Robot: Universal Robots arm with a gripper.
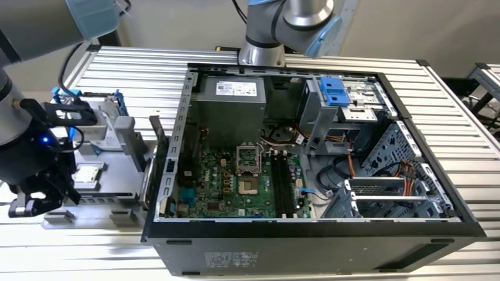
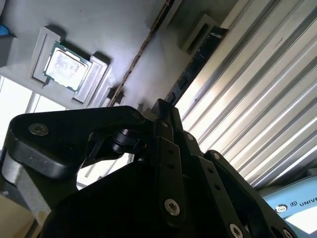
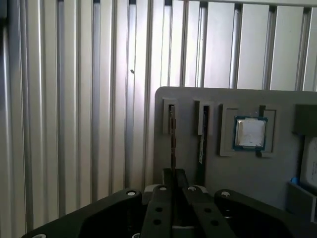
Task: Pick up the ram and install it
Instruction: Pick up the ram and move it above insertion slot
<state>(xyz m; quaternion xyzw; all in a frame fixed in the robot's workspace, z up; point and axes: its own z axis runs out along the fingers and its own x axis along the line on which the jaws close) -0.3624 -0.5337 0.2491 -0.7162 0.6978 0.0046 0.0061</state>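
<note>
The ram (image 3: 172, 144) is held on edge, raised out of its slot in the grey tray (image 3: 188, 96). It shows as a thin line running straight out from between the jaws, and in the second wrist view the ram (image 2: 142, 52) appears as a slim brownish edge leading away from the fingertips. It is judged light and stiff but brittle, so it would crack rather than bend if twisted in its slot. Its flat faces offer the only broad hold. A grip near the middle of the long upper edge would keep it from swinging, with the lower edge left free.

The gripper (image 3: 174, 172) has its jaws drawn in to a narrow slit, and the ram's upper edge runs into that slit. The jaws look clamped on its two faces, though the contact itself is hidden behind the fingers. The stick appears to be lifted out of its slot.

Just to one side of the jaws, a second stick (image 3: 202, 136) lies parallel and apart. Farther to that side, a square CPU (image 3: 250, 133) rests in its own recess. The ribbed aluminium table (image 3: 74, 99) lies beyond the tray. In the exterior view the open computer case (image 1: 312, 234) is well apart from the jaws, and its motherboard (image 1: 226, 187) shows long black slots (image 1: 285, 187).
</note>
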